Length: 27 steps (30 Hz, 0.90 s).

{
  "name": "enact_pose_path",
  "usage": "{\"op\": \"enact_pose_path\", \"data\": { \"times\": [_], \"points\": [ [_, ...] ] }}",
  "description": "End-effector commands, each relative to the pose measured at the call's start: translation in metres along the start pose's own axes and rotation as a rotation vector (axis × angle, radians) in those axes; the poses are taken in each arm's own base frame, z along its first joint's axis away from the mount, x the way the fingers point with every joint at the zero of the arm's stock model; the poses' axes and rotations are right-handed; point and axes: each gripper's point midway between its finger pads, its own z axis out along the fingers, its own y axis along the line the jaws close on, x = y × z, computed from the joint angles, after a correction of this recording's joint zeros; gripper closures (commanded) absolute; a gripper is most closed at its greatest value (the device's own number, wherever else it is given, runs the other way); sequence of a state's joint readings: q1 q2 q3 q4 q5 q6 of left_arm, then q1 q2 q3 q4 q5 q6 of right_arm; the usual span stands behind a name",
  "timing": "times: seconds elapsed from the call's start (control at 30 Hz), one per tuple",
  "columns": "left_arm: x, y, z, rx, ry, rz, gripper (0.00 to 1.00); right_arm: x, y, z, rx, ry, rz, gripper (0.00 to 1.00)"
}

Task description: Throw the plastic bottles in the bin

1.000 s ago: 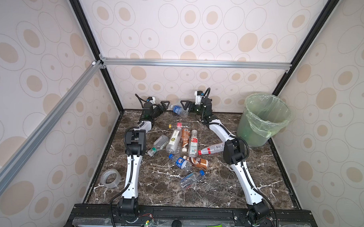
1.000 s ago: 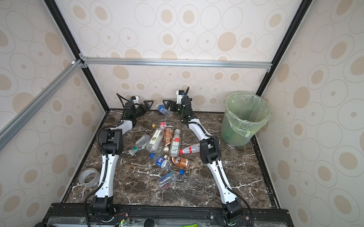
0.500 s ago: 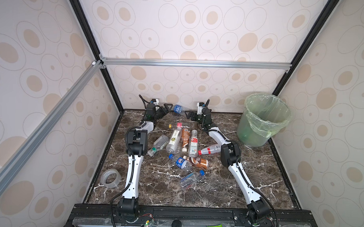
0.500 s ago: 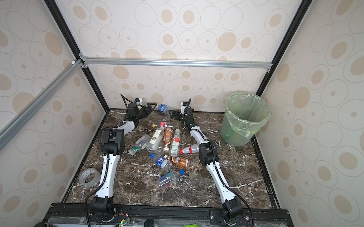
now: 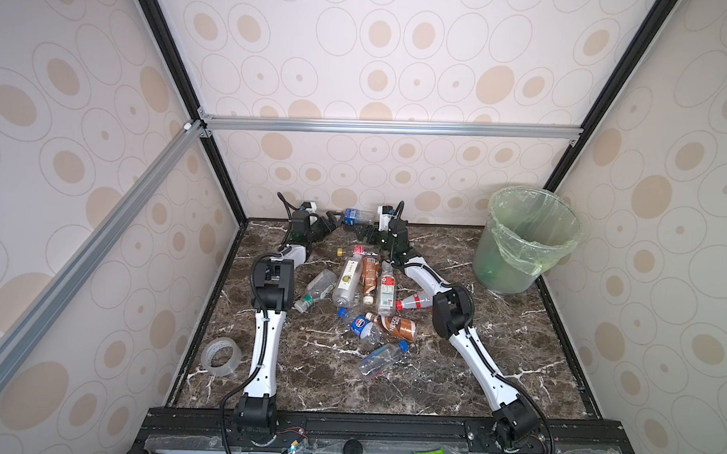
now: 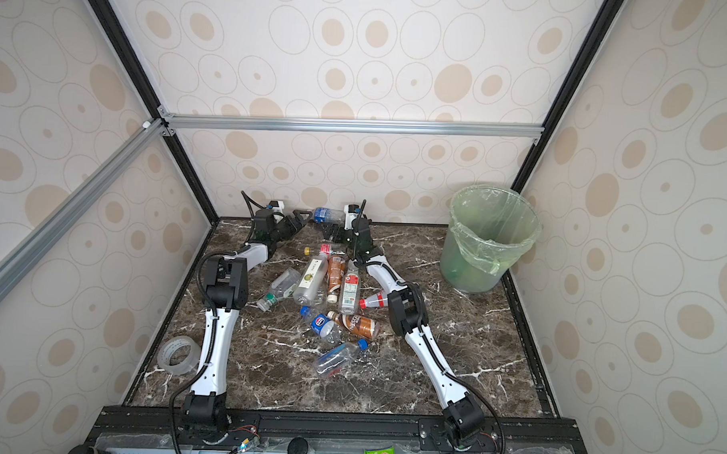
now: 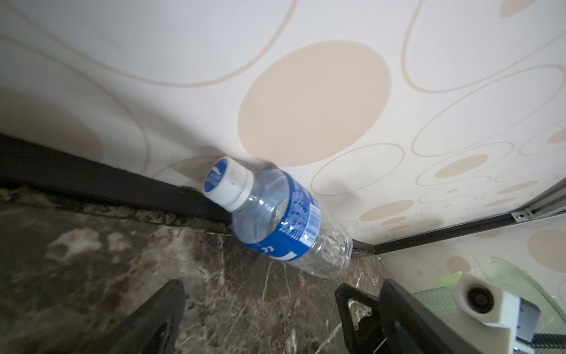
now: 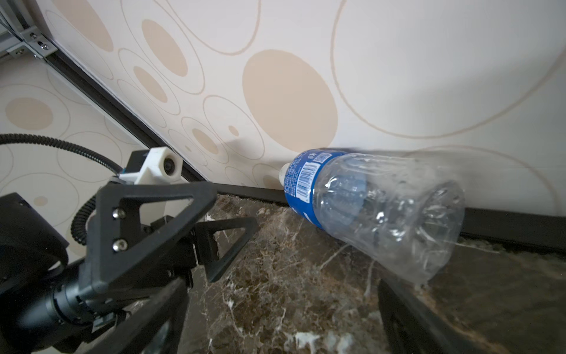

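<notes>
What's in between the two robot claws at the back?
A blue-labelled bottle, by the back wall, between the left gripper and right gripper; both top views show it.

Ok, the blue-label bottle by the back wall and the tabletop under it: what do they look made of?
Blue-label bottle: thin clear plastic, glossy, crinkled with glints. Tabletop: dark brown marble look, white veins, smooth; real stone or printed laminate, cannot tell.

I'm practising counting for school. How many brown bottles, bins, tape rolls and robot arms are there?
Brown bottles: 2
Bin: 1
Tape roll: 1
Robot arms: 2
Total: 6
</notes>
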<state>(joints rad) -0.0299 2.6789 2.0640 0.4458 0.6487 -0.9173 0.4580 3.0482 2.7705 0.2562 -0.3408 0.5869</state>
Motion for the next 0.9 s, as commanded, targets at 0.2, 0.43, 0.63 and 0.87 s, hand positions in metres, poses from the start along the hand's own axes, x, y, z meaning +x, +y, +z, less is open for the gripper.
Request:
{"op": "enact_pose_path", "data": {
  "times": [0.2,0.43,0.63,0.87],
  "points": [
    [-0.052,-0.022,-0.04,0.004,-0.093,0.06,0.01,-0.009,0.054,0.005,-0.106,-0.02,-0.013,0.0],
    [-0.055,-0.02,-0.049,-0.018,-0.093,0.072,0.01,-0.005,0.07,0.006,-0.133,0.002,-0.021,0.0],
    [-0.056,-0.026,-0.044,-0.003,-0.083,0.088,0.01,-0.034,0.059,-0.004,-0.07,-0.022,-0.037,0.0],
    [-0.034,-0.043,-0.018,0.018,0.004,0.167,0.01,-0.05,0.034,-0.013,-0.039,-0.025,-0.01,0.0]
  ]
}}
